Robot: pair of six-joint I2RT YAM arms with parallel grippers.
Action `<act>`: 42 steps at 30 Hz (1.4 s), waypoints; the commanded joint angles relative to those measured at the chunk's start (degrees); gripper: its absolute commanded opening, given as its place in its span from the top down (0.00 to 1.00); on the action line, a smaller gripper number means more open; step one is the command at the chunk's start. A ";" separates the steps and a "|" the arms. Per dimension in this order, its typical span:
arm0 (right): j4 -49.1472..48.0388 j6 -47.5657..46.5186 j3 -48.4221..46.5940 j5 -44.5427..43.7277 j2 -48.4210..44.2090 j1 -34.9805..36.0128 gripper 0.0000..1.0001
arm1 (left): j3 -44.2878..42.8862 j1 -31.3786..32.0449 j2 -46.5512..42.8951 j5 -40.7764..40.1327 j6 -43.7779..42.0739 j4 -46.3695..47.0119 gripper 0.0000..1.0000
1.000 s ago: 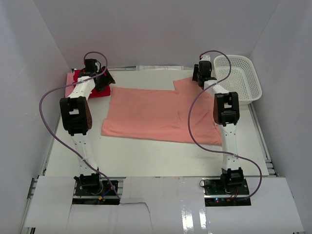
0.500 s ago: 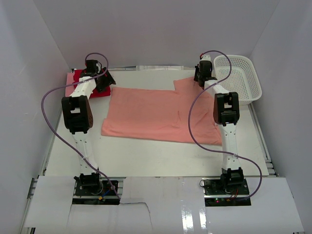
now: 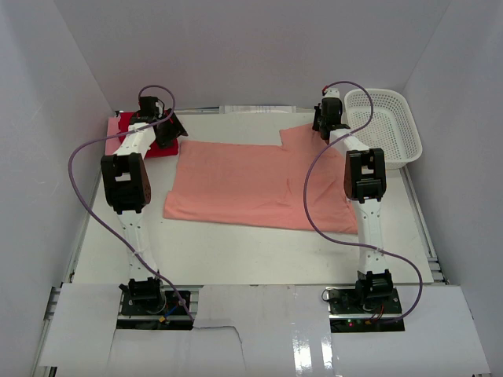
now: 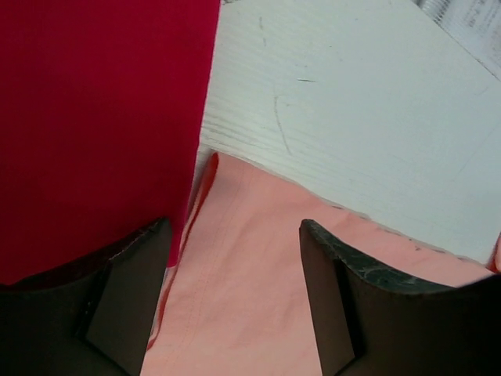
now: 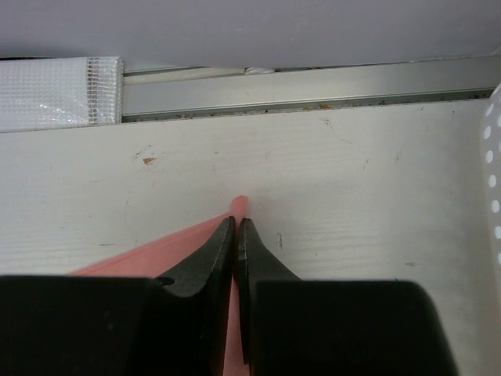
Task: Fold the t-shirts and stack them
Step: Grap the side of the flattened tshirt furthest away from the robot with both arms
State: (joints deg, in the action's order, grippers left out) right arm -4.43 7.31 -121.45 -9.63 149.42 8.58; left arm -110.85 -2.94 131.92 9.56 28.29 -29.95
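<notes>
Since a second ago your right gripper (image 5: 236,223) has closed, and its jaws now meet on the tip of the salmon t-shirt's (image 3: 244,184) sleeve; your left arm has edged slightly toward the white mesh basket (image 3: 397,153), and the cloth itself has not shifted. You have the salmon t-shirt lying flat just left of the basket, its long axis running straight away from the basket across the table (image 3: 259,251), shoulder end nearest the basket and hem end farthest from it. Only one sleeve shows, and it points toward the far wall, level with the basket. Your left gripper (image 4: 232,227) hangs with its jaws wide and nothing between them, at the shirt's far corner on the side away from the basket. The folded red t-shirt (image 3: 123,128) lies well apart from the basket, touching that same corner. You are working on a scuffed white table inside plain white walls, with purple cables (image 3: 310,196) looping off both arms. From the right wrist you can see a sliver of salmon cloth (image 5: 156,251) poking past the closed fingertips, a metal rail (image 5: 313,90) along the table's far edge and the basket's perforated rim (image 5: 493,196). From the left wrist you see one finger over the red cloth (image 4: 94,117) and the other over the salmon (image 4: 250,298).
</notes>
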 commanded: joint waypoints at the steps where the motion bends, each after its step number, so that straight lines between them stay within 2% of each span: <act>1: -2.52 0.34 -0.81 0.57 -0.54 -0.58 0.92 | -2.18 -0.14 -1.13 3.87 0.27 0.77 0.23; 7: -2.69 0.25 -0.72 0.75 -0.45 -0.58 0.92 | 0.63 -0.05 -2.10 5.29 1.33 3.59 0.24; 16: -2.78 -0.10 -0.19 0.58 -0.80 -0.67 0.92 | 0.64 -0.05 1.32 4.77 1.24 3.76 0.24; 23: -3.04 -0.37 -0.19 0.58 -1.42 -0.76 0.92 | -1.38 0.65 2.82 -2.61 -1.04 2.97 0.30; 30: -3.31 -0.63 0.95 0.58 -2.03 -0.85 0.92 | -3.23 1.09 4.40 -4.64 -0.87 2.62 0.32; 33: -3.31 -0.81 1.56 0.49 -2.21 -0.93 0.92 | -4.02 1.27 5.37 -3.50 -0.96 2.62 0.40; 42: -3.40 -0.72 1.57 0.84 -2.38 -1.28 0.92 | -3.41 1.36 5.72 -3.59 -1.75 2.27 0.53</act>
State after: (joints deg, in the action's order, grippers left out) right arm -6.63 7.07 -120.20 -8.73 149.40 8.19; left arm -113.45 -1.74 137.56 6.76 27.46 -26.94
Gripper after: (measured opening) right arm 0.086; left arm 0.477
